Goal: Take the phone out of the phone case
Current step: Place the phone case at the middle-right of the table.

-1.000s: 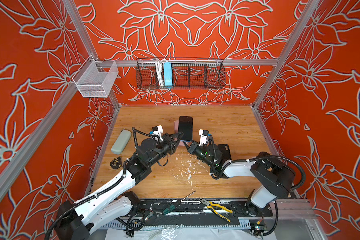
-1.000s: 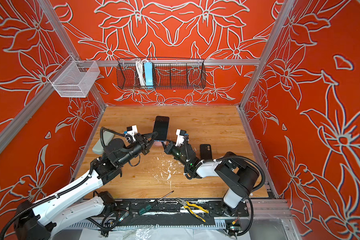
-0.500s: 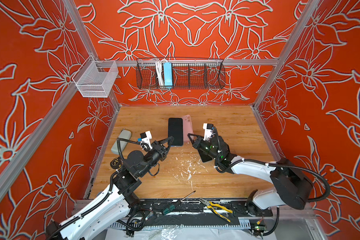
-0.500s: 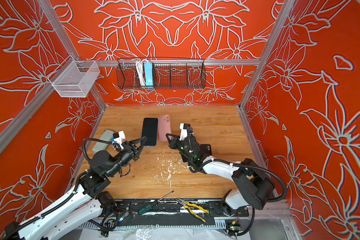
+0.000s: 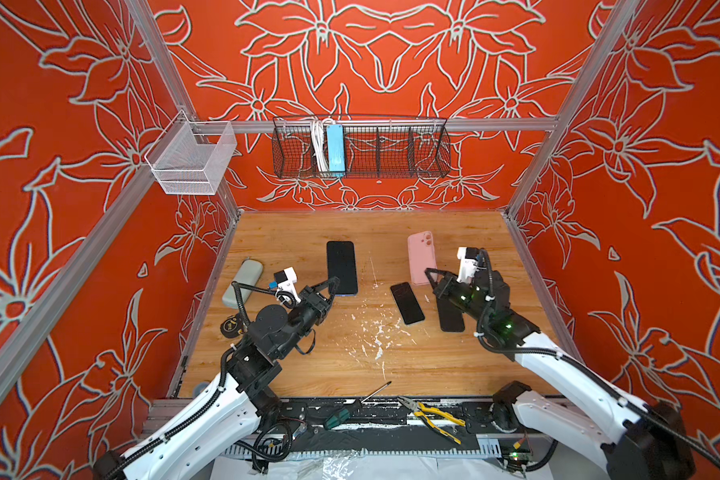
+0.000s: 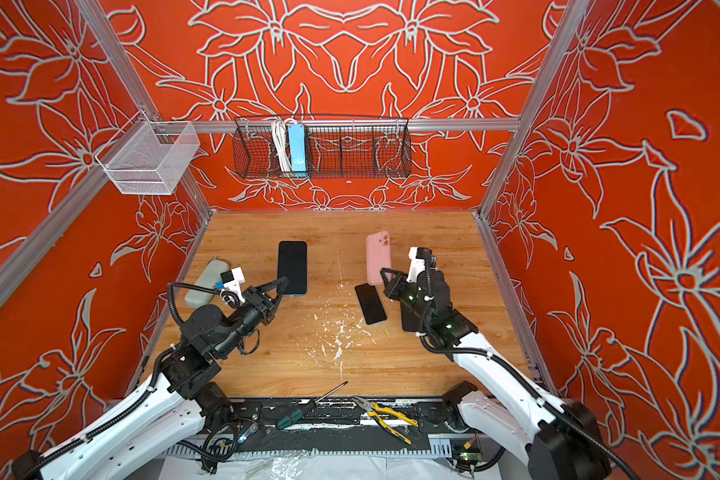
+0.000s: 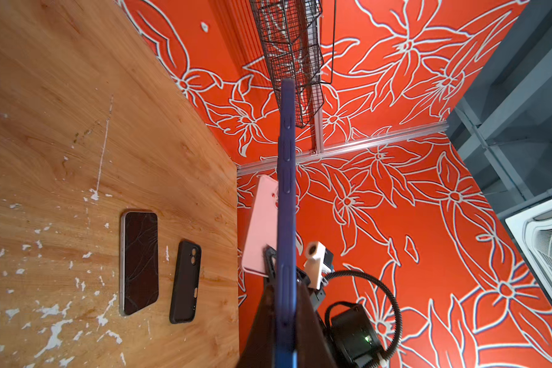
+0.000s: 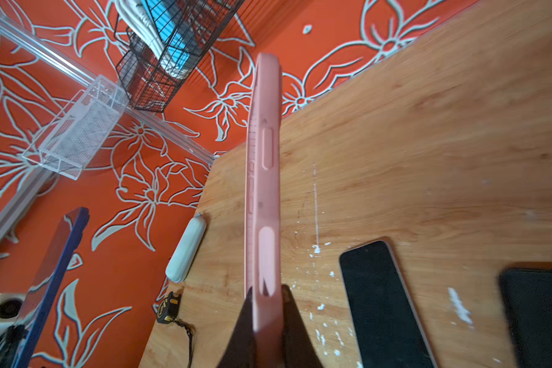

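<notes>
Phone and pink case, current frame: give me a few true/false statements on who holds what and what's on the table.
1. The left gripper is shut on the phone. True.
2. The phone sits inside the pink case. False: the two are apart, and the right gripper holds the pink case by its lower end.
3. A second phone lies flat on the table, screen up. True.
4. The black case lies on top of the second phone. False: it lies on the table beside it, with a gap between them.
</notes>
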Available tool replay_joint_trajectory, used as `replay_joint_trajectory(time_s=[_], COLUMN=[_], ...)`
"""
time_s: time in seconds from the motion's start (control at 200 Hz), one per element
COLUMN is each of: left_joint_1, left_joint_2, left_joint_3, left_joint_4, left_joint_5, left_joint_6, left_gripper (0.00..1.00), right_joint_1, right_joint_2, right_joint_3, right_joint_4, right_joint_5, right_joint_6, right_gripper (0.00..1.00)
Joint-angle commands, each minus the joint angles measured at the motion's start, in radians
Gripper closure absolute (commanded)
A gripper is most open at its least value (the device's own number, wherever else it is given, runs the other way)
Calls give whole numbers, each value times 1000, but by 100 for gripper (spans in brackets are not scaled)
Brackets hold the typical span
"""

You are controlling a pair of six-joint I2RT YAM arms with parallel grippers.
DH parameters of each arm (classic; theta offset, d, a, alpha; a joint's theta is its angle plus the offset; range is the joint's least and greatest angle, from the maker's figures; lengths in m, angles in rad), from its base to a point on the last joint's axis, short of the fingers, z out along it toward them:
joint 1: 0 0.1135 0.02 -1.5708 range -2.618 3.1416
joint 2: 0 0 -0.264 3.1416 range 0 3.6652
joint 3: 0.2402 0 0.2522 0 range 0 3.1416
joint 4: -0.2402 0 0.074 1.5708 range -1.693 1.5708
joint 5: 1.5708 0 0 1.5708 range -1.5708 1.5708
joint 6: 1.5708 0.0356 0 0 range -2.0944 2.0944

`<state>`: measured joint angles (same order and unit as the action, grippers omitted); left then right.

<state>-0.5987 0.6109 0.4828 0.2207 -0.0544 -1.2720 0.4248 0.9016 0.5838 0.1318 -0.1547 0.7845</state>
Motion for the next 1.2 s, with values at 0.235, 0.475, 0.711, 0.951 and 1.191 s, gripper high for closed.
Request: replay_joint_trajectory(time_s=[0.235, 0.475, 0.711, 0.951, 1.191], left_joint_1=[145, 194, 257, 304, 321], left_joint_2=[38, 94, 155, 222, 291], left_joint_3=[-39, -50, -69, -58, -66], left_joint_4=[101, 147, 215, 257, 362], left_joint_5=[144, 213, 297, 366, 416], left_joint_6=[-18, -11, -19, -21, -37], left_gripper=[100, 100, 100, 100, 100], right_joint_1=[-320, -525, -587, -651, -696], right_joint_2=[-201, -217, -139, -102, -11], right_joint_3=[-32, 5, -20, -45, -59], right_joint_4=[-458, -636, -640, -627, -595], right_joint_5=[-217, -314, -287, -275, -281], right_joint_6=[-151, -288, -367, -432, -455], right_gripper=[100, 100, 100, 100, 100])
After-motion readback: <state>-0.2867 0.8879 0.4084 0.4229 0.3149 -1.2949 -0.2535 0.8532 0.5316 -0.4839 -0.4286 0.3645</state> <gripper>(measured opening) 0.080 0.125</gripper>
